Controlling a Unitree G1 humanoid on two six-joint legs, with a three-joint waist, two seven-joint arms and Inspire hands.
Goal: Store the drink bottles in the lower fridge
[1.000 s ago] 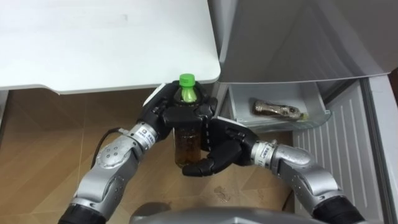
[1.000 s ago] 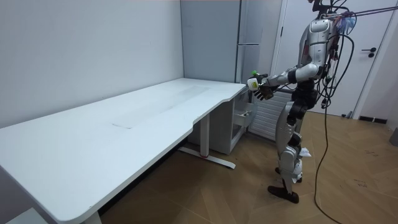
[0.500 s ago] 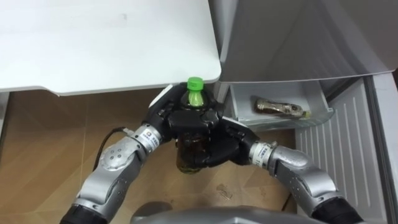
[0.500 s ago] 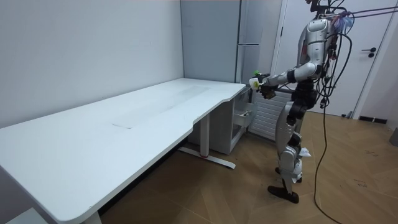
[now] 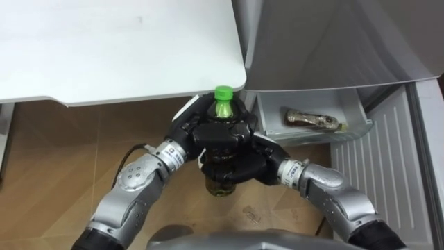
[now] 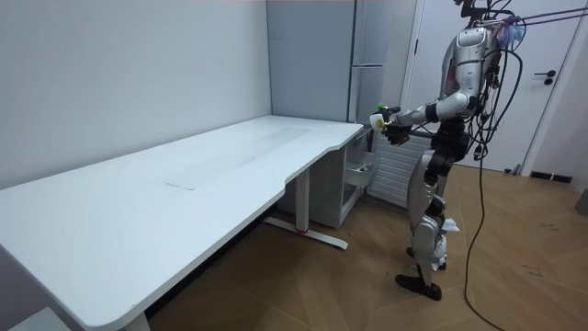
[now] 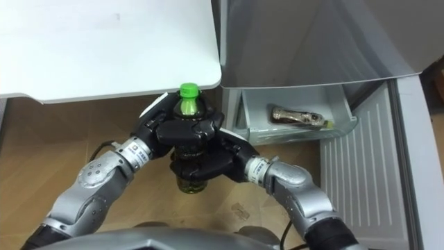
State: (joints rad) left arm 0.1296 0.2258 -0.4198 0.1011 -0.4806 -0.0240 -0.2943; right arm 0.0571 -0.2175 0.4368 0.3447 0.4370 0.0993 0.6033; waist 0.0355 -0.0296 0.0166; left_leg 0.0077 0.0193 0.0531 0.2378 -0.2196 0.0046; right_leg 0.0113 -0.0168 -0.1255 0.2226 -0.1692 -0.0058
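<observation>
Left eye, step: mid-carry, I judged. The bottle [image 5: 223, 184] was off the table [image 5: 118, 48] and not yet in the fridge.
Left eye, left hand [image 5: 201, 130]: fingers curled round the bottle's shoulder, just under the green cap.
Left eye, right hand [image 5: 250, 163]: fingers wrapped round the bottle's middle from the other side.
Left eye, bottle look: upright, clear plastic, brown drink inside, held over the floor [image 5: 62, 160] just below the table's corner.
Left eye, drawer [image 5: 354, 114]: open at the fridge's foot, with another bottle [image 5: 310, 122] lying flat in it.
Room view, stance: the robot stood upright by the fridge [image 6: 367, 55] at the table's end, bottle at waist height.
Right eye, next move: probably swing right and lower into the drawer's free left part, which would need a bend and one hand letting go.
</observation>
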